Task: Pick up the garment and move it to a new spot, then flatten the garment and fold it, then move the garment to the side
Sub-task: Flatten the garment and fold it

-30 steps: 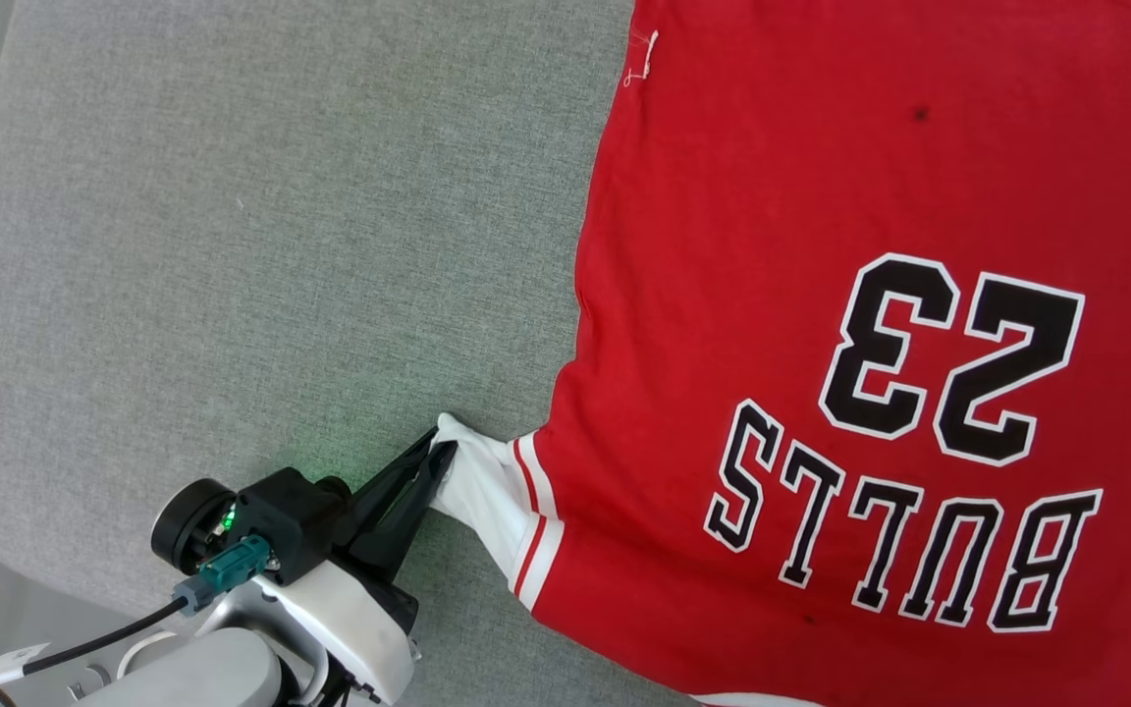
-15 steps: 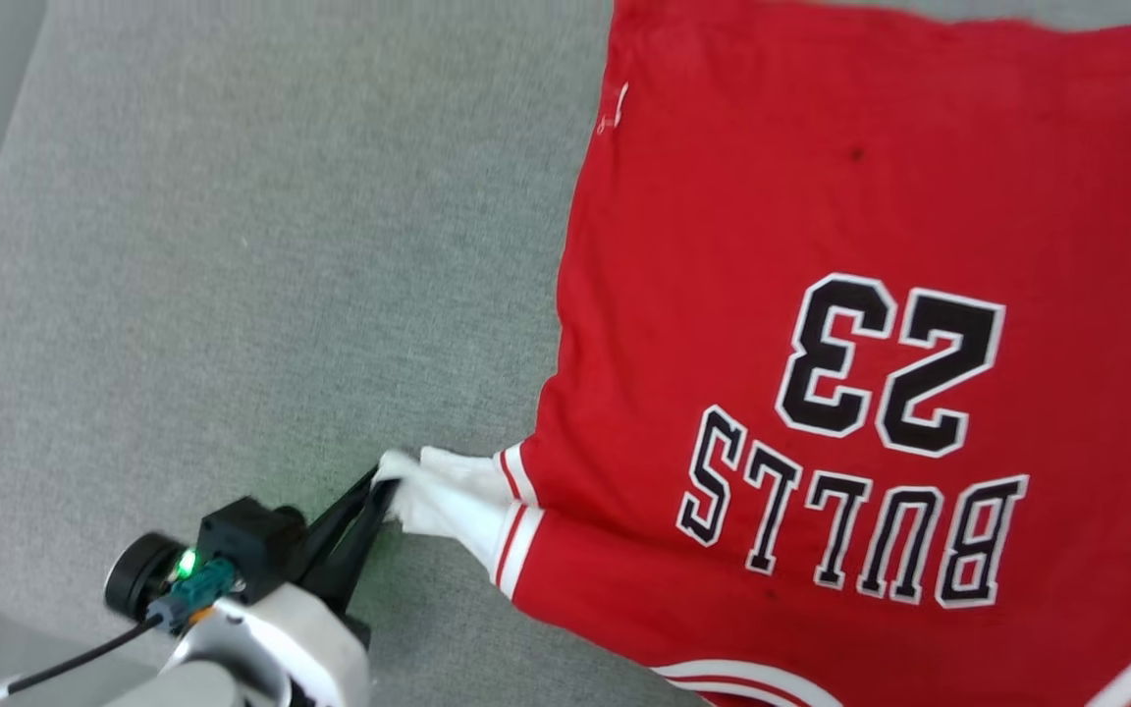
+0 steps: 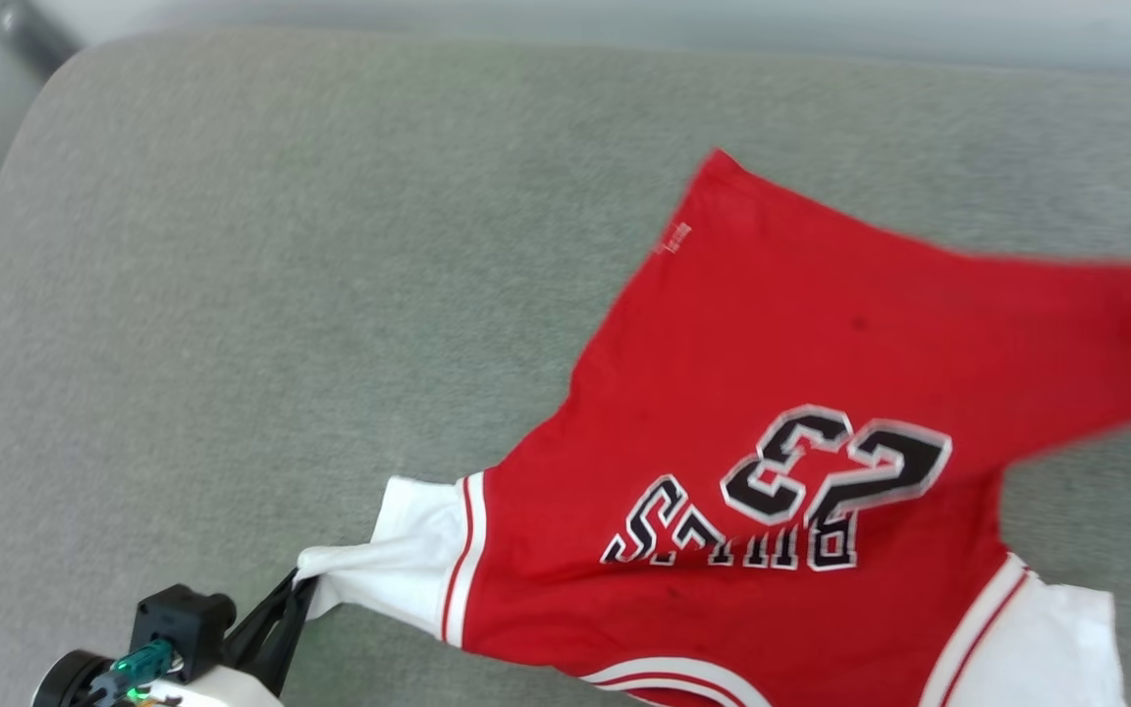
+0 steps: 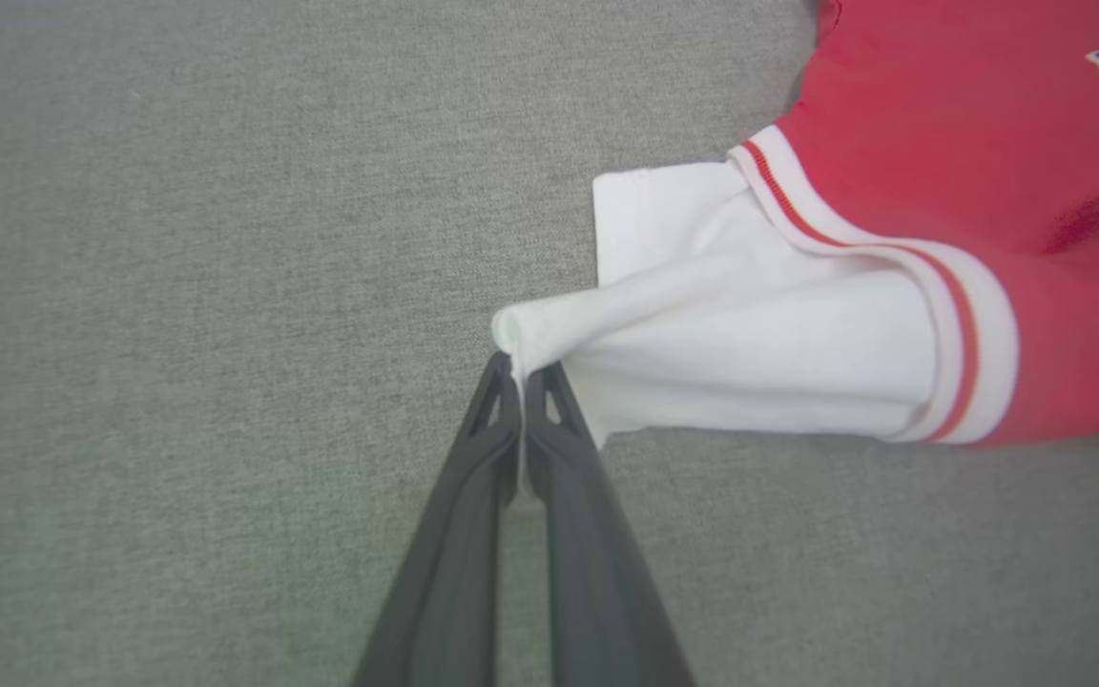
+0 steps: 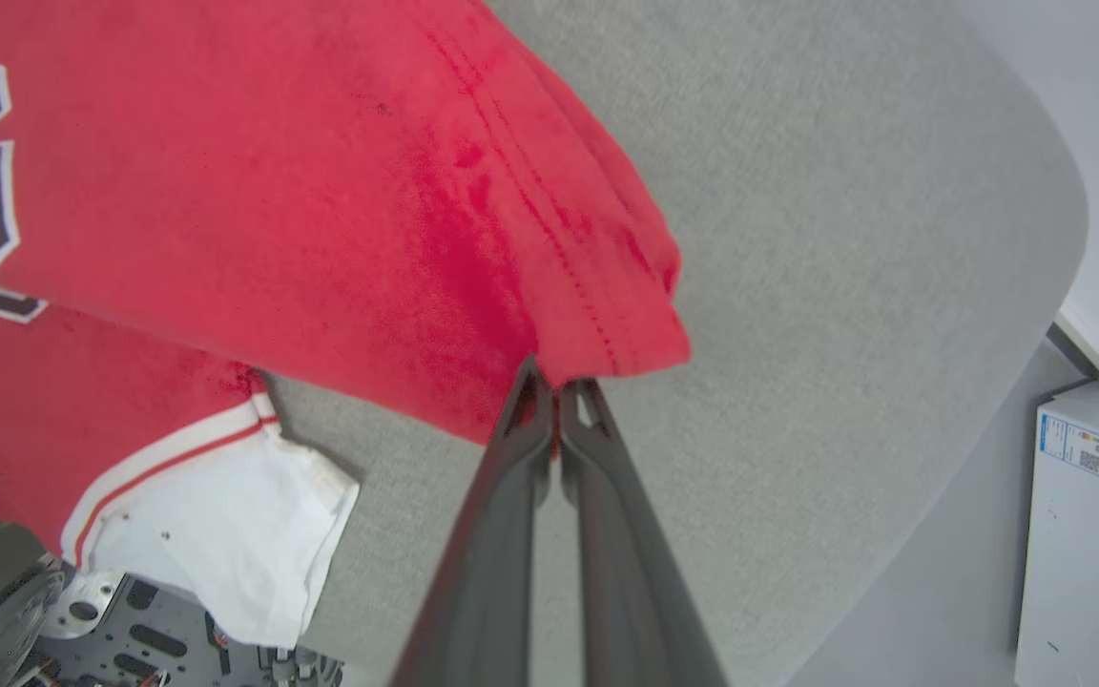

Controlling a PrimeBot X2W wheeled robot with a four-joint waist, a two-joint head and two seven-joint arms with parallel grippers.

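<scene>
The garment, a red jersey with white sleeves and black "BULLS 23" print, lies partly lifted over the grey cushioned surface. At the lower left of the head view my left gripper is shut on the bunched tip of a white sleeve. The left wrist view shows the same pinch: left gripper, white sleeve. In the right wrist view my right gripper is shut on a red hem corner of the garment, holding it above the surface. The other white sleeve hangs over the near edge.
The grey surface curves off at its right corner, with pale floor beyond. A white box with a blue label stands on the floor there. Parts of the robot's base show below the hanging sleeve. A dark tube sits at the far left.
The head camera has tilted and shifted. My left gripper has pulled the white sleeve toward the near left. The far right side of the garment has risen and stretched, wrinkling the print.
</scene>
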